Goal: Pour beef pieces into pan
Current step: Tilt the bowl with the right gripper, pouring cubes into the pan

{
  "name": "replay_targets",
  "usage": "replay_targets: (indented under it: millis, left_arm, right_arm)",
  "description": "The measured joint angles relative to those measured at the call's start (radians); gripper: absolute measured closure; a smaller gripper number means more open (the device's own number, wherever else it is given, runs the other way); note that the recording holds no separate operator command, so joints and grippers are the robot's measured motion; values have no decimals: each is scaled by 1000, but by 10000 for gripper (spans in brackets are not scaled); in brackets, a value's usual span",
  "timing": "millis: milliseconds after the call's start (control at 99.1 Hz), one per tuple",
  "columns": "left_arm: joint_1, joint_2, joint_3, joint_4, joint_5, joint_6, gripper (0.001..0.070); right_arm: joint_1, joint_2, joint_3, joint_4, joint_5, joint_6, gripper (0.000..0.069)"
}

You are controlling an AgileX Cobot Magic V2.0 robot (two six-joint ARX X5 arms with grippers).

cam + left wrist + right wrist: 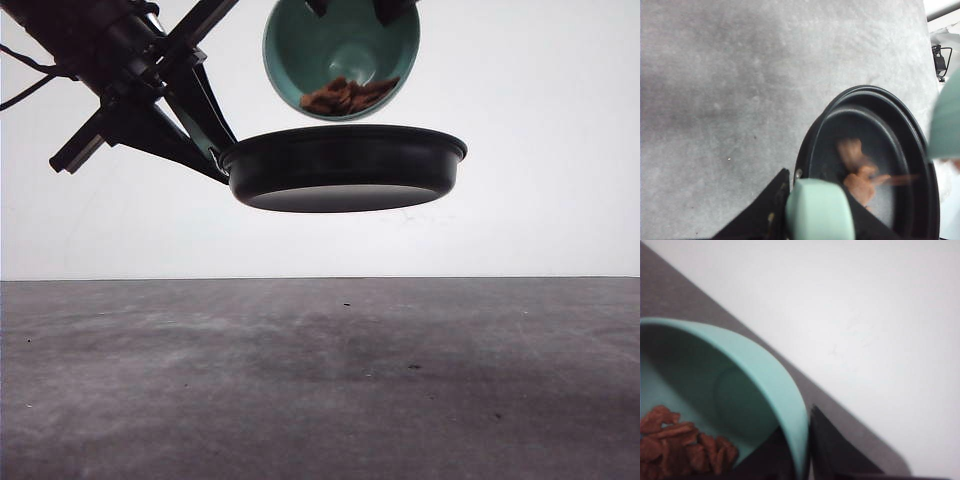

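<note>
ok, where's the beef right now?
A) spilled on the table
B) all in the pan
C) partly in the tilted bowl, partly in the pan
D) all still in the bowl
C: beef pieces sit in the tilted bowl, and blurred ones show inside the pan.
</note>
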Motion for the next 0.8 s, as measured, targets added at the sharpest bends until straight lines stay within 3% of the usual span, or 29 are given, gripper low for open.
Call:
replay_targets:
  millis: [514,797]
  left_arm:
    - [20,0,0,0,5,-7,650]
    - [31,0,0,0,8,-8,650]
  right_arm:
    - [0,0,0,154,-98,-352,675]
    - [-1,0,0,198,-126,-420,675]
